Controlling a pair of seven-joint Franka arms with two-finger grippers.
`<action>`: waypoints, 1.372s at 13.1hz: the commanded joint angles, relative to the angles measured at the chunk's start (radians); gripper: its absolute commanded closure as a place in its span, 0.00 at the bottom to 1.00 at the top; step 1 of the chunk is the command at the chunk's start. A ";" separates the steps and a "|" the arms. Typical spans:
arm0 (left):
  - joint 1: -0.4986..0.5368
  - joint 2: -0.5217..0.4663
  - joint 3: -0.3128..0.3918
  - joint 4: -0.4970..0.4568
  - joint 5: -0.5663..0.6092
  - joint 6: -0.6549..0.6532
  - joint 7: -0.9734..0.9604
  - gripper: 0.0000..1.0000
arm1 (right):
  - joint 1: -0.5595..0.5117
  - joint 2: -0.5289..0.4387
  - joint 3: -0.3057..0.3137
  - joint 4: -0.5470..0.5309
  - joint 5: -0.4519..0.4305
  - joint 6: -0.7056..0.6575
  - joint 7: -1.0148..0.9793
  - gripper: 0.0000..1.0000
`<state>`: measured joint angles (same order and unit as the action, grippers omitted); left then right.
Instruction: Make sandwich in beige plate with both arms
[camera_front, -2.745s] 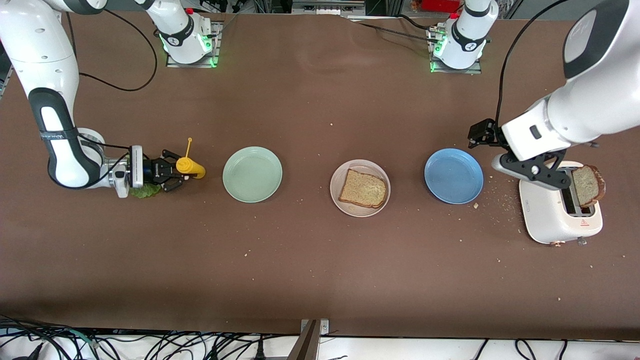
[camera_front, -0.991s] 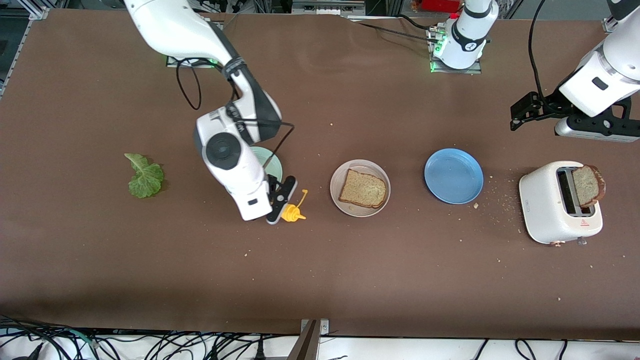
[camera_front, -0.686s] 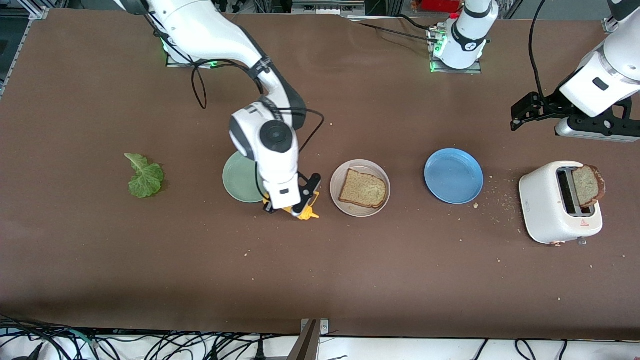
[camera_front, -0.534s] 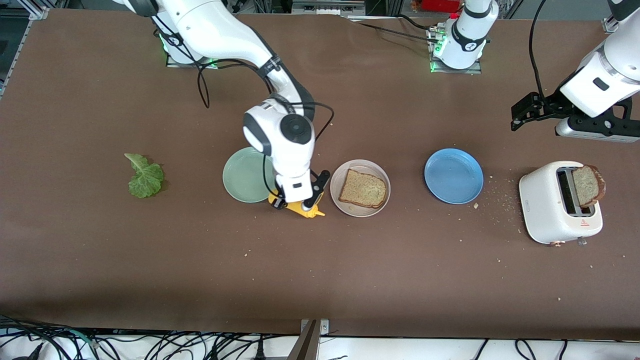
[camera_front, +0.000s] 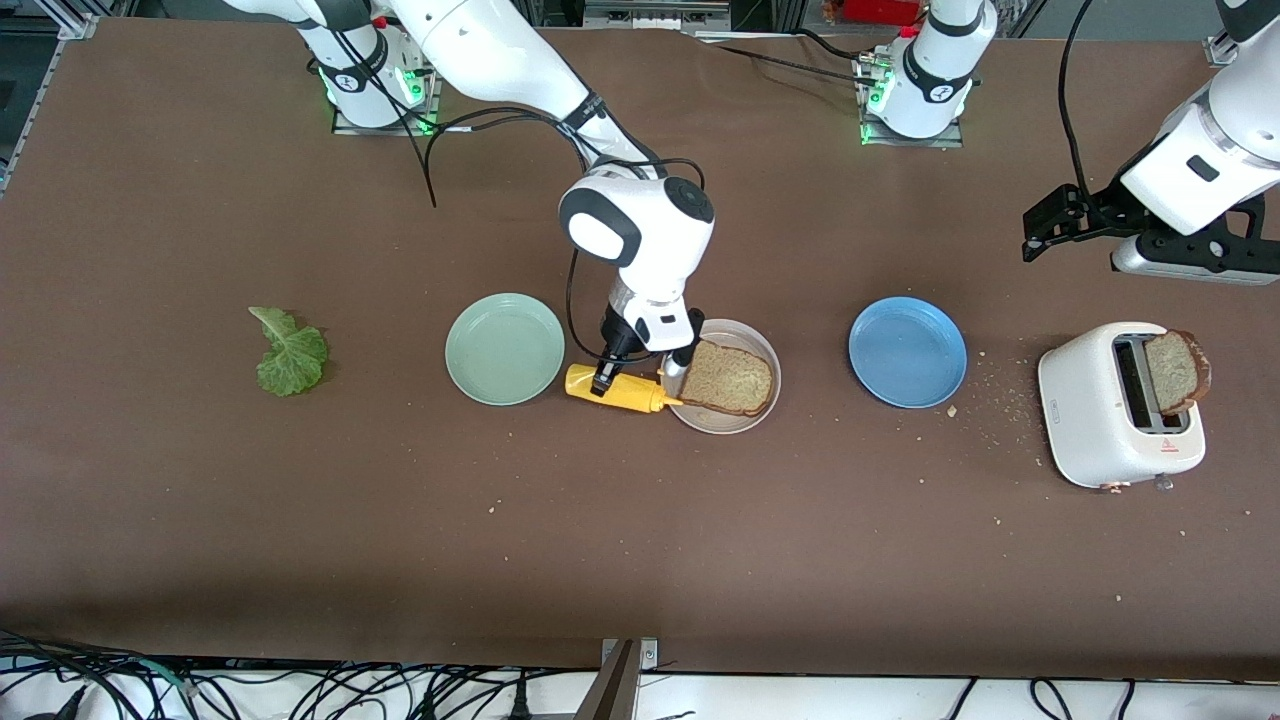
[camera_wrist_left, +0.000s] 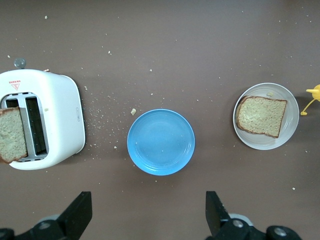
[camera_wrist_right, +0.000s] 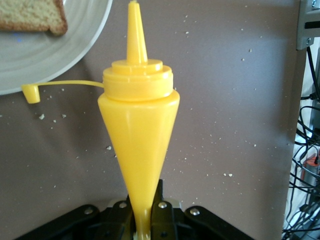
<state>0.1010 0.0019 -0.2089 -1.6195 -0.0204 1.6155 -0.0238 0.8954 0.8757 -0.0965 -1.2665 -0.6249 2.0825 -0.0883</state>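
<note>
One bread slice (camera_front: 728, 378) lies flat in the beige plate (camera_front: 741, 339), mid-tabletop. Second slice (camera_front: 1176, 371) stands in a slot of the white toaster (camera_front: 1105, 430) at the left arm's end. Lettuce leaf (camera_front: 289, 353) lies on the tabletop at the right arm's end, well apart from the plate.

Right claw (camera_front: 640, 372) is over the gap between mint-green plate (camera_front: 505, 348) and beige plate, clamped on a yellow squeeze bottle (camera_front: 618, 389). Bottle tipped on its side, nozzle at the beige plate's rim; its cap hangs loose on a tether (camera_wrist_right: 60, 85).

Blue plate (camera_front: 907, 351) sits between beige plate and toaster, with crumbs scattered near the toaster.

Left claw (camera_front: 1045, 224) waits in the air over bare tabletop near the toaster, fingers (camera_wrist_left: 217, 208) apart, gripping nothing
</note>
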 joint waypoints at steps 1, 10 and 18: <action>0.003 -0.008 0.002 -0.005 -0.015 -0.008 -0.001 0.00 | 0.017 0.025 -0.011 0.033 -0.091 -0.042 -0.004 1.00; 0.002 -0.008 0.002 -0.005 -0.015 -0.008 -0.001 0.00 | 0.091 0.054 -0.012 0.026 -0.153 -0.084 0.004 1.00; 0.002 -0.008 0.000 -0.005 -0.015 -0.008 -0.004 0.00 | -0.009 -0.065 -0.039 0.032 0.071 -0.079 -0.069 1.00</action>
<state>0.1009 0.0020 -0.2090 -1.6196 -0.0204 1.6137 -0.0238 0.9262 0.8806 -0.1444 -1.2289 -0.6418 2.0202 -0.1000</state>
